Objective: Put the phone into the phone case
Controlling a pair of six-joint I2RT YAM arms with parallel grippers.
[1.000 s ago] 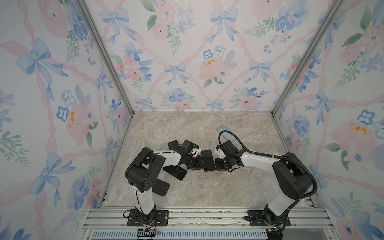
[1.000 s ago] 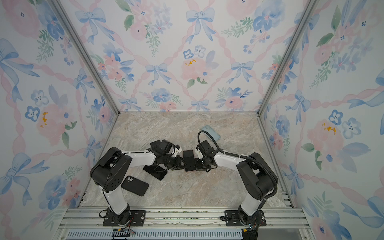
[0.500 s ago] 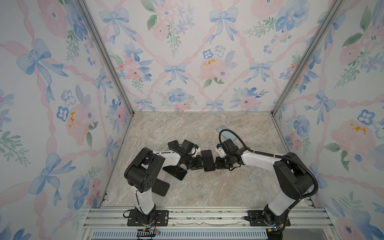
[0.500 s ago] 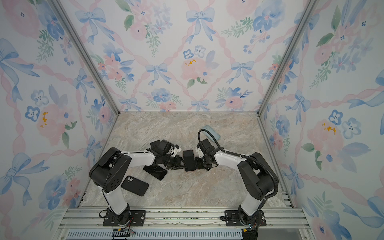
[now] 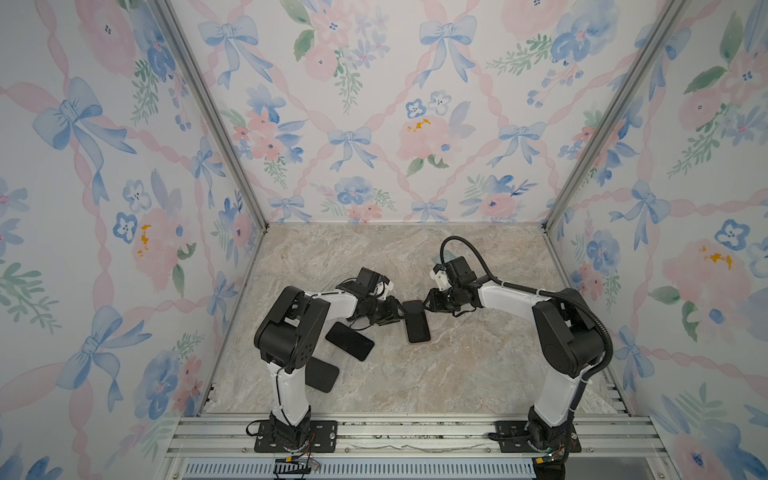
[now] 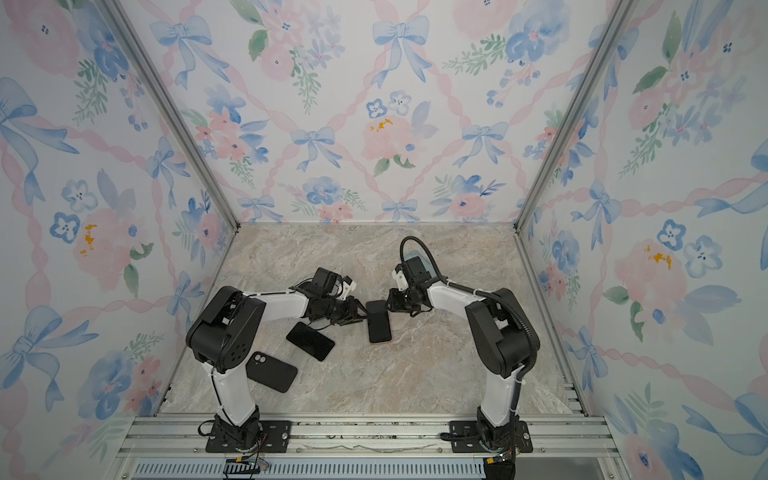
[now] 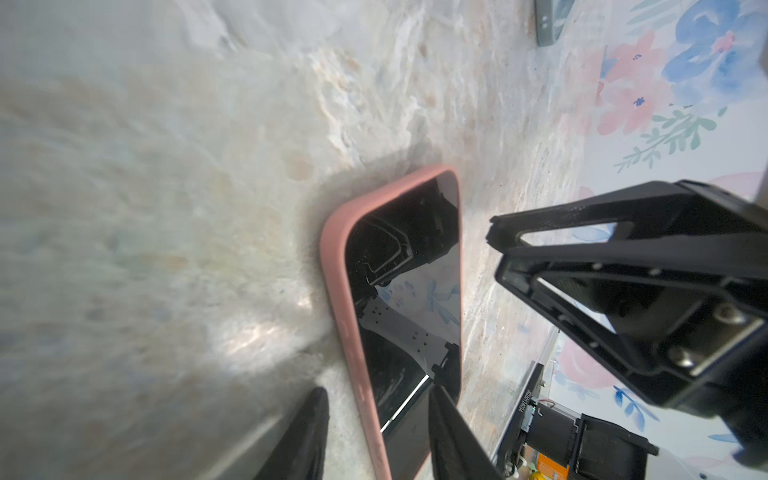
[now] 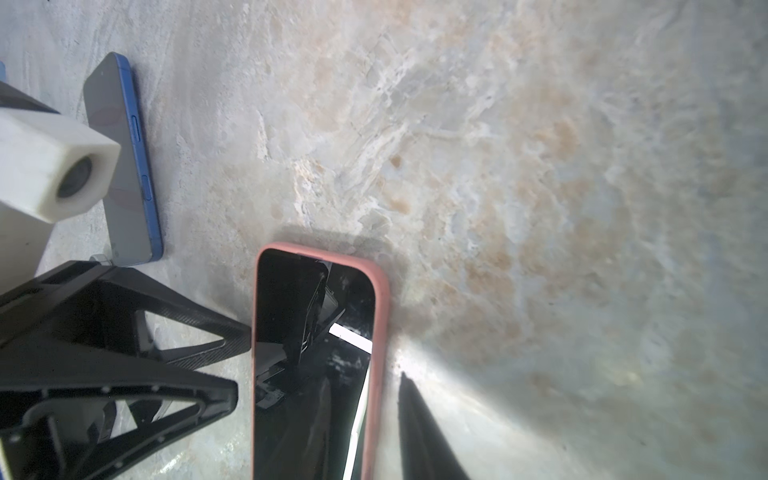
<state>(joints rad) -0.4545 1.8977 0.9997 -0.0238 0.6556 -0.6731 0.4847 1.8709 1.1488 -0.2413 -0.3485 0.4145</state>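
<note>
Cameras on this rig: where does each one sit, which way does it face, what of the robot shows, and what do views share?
Top views: high above the arm bases, looking down toward the back wall; both arms show, left gripper and right gripper flanking the pink-cased phone.
Left wrist: on the left arm, facing that phone; own fingertips show, right gripper opposite.
Right wrist: on the right arm, facing it from the opposite side; own fingertip, left gripper, blue-edged phone.
Shared: all show the cased phone.
</note>
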